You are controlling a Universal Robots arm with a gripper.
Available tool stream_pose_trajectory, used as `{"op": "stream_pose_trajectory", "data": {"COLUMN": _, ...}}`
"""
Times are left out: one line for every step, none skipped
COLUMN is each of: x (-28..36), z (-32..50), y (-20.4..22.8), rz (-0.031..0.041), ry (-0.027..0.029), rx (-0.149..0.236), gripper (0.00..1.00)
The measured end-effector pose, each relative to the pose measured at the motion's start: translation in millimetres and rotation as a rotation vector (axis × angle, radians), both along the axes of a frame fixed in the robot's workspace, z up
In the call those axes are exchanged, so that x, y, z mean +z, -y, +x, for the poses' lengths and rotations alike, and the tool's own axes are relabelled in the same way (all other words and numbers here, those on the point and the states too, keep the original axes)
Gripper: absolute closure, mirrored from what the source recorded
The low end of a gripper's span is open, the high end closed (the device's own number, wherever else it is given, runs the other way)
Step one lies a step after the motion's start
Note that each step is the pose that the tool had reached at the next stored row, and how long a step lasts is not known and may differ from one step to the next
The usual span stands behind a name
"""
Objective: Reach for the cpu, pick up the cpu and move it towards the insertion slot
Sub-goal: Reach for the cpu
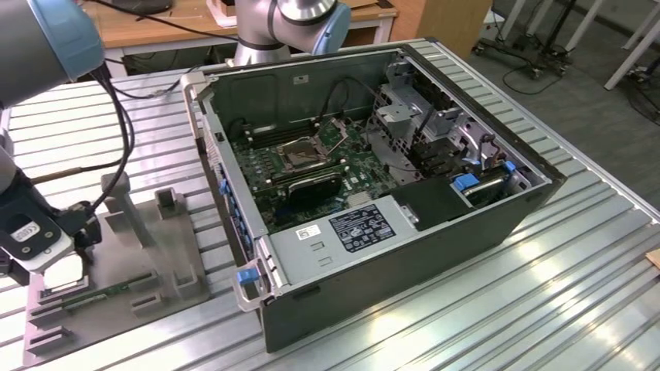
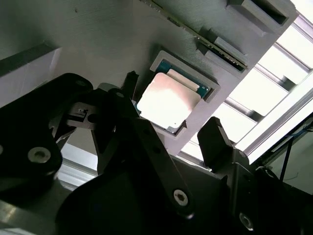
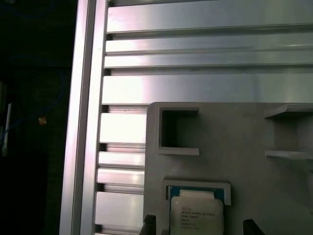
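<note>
The cpu [image 2: 168, 103], a flat square chip with a pale silvery top, lies in a shallow nest of the grey fixture plate [image 2: 112, 44]; the first wrist view has the cpu [image 3: 196, 213] too. My gripper [image 2: 172, 103] hovers just above it, open, with one dark fingertip [image 2: 131, 78] on each side of the chip and not touching it. In the exterior view the gripper [image 1: 60, 278] is low over the fixture at the exterior view's left. The insertion slot [image 1: 306, 154], a square metal-framed socket, sits on the motherboard inside the open computer case [image 1: 413, 255].
A green memory stick [image 1: 103, 292] lies in the fixture plate [image 1: 154, 263] beside the chip's nest, near upright grey posts [image 1: 116, 197]. The case walls, drive cages [image 1: 407, 116] and cables surround the motherboard. Ribbed aluminium table [image 1: 536, 294] runs around everything.
</note>
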State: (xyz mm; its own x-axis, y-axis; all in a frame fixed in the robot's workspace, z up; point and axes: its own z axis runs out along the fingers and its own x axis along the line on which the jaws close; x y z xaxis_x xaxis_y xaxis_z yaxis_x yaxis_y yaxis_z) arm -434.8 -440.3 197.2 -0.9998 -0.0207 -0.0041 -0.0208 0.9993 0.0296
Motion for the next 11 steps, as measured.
{"op": "stream_pose_trajectory", "data": {"x": -1.0, "z": 0.0, "y": 0.0, "rz": 0.0, "ry": -0.0001, "rx": 0.0, "gripper": 0.24}}
{"op": "stream_pose_trajectory", "data": {"x": -2.0, "z": 0.0, "y": 0.0, "rz": 0.0, "ry": 0.0, "rx": 0.0, "gripper": 0.24}}
{"op": "stream_pose_trajectory", "data": {"x": -2.9, "z": 0.0, "y": 0.0, "rz": 0.0, "ry": 0.0, "rx": 0.0, "gripper": 0.24}}
{"op": "stream_pose_trajectory", "data": {"x": -3.7, "z": 0.0, "y": 0.0, "rz": 0.0, "ry": 0.0, "rx": 0.0, "gripper": 0.24}}
{"op": "stream_pose_trajectory", "data": {"x": -4.3, "z": 0.0, "y": 0.0, "rz": 0.0, "ry": -0.0001, "rx": 0.0, "gripper": 0.24}}
{"op": "stream_pose_trajectory", "data": {"x": -5.0, "z": -0.1, "y": 0.0, "rz": 0.0, "ry": 0.0, "rx": 0.0, "gripper": 0.24}}
{"op": "stream_pose_trajectory", "data": {"x": -5.7, "z": 0.0, "y": 0.0, "rz": 0.0, "ry": 0.0, "rx": 0.0, "gripper": 0.24}}
{"op": "stream_pose_trajectory", "data": {"x": -6.2, "z": 0.0, "y": 0.0, "rz": 0.0, "ry": 0.0001, "rx": 0.0, "gripper": 0.24}}
{"op": "stream_pose_trajectory", "data": {"x": -6.5, "z": 0.0, "y": 0.0, "rz": 0.0, "ry": -0.0001, "rx": 0.0, "gripper": 0.24}}
{"op": "stream_pose_trajectory", "data": {"x": -6.6, "z": 0.0, "y": 0.0, "rz": -0.0001, "ry": -0.0002, "rx": 0.0, "gripper": 0.24}}
{"op": "stream_pose_trajectory", "data": {"x": -6.8, "z": 0.0, "y": 0.0, "rz": -0.0001, "ry": -0.0001, "rx": 0.0, "gripper": 0.24}}
